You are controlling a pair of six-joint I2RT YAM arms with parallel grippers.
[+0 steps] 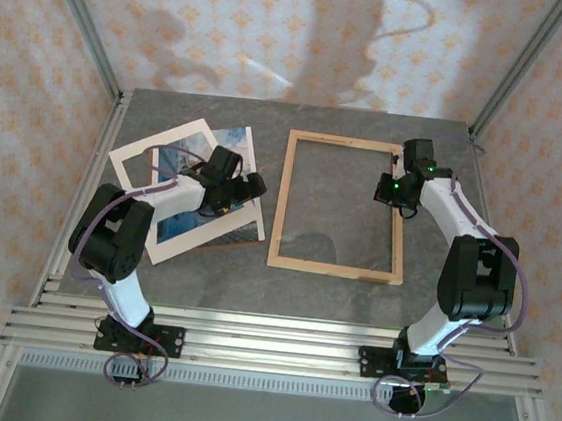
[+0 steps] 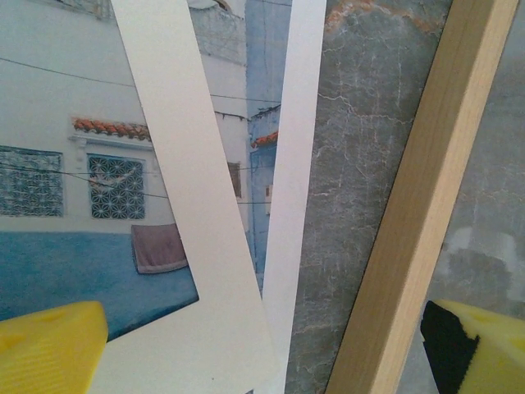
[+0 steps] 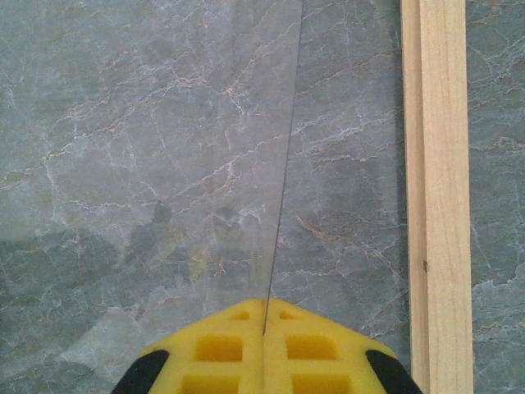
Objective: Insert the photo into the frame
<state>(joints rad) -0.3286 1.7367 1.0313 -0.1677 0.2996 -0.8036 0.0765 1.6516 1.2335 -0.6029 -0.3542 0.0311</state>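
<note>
**Rail (image 1: 267,342) at bottom edge; photo (image 1: 236,145) left of frame (image 1: 280,200), under mat (image 1: 133,163)**

Grey table (image 1: 253,288) takes up the middle of the top view. The frame lies flat at centre right, its long sides running up the picture, and the table shows through it. The mat sits left of centre, turned askew. Its lower right corner is near the frame's left rail but apart from it. The photo lies beneath the mat at a different angle. Its blue corner sticks out past the mat's upper right edge, and more of it shows through the window.

The left claw (image 1: 251,189) hangs over the mat's right border and the photo, just left of the frame. In its wrist view the claw (image 2: 262,353) is spread wide and grips nothing, with one yellow pad (image 2: 49,349) at lower left and the other at lower right. Between the pads, from left to right, come:
- the photo (image 2: 49,164), white wall above blue
- a mat (image 2: 189,205) strip crossing the photo
- a narrower white strip
- bare table (image 2: 353,164)
- the frame's wooden rail (image 2: 418,205)

The right claw (image 1: 400,205) sits by the upper part of the frame's right rail. In its wrist view the claw (image 3: 264,308) has its pads pressed together at bottom centre, above the table (image 3: 123,123). The rail (image 3: 435,164) runs up the right edge. A hair-thin line climbs from the pads' seam to the top edge. Whether a clear sheet is pinched there, I cannot tell.
</note>
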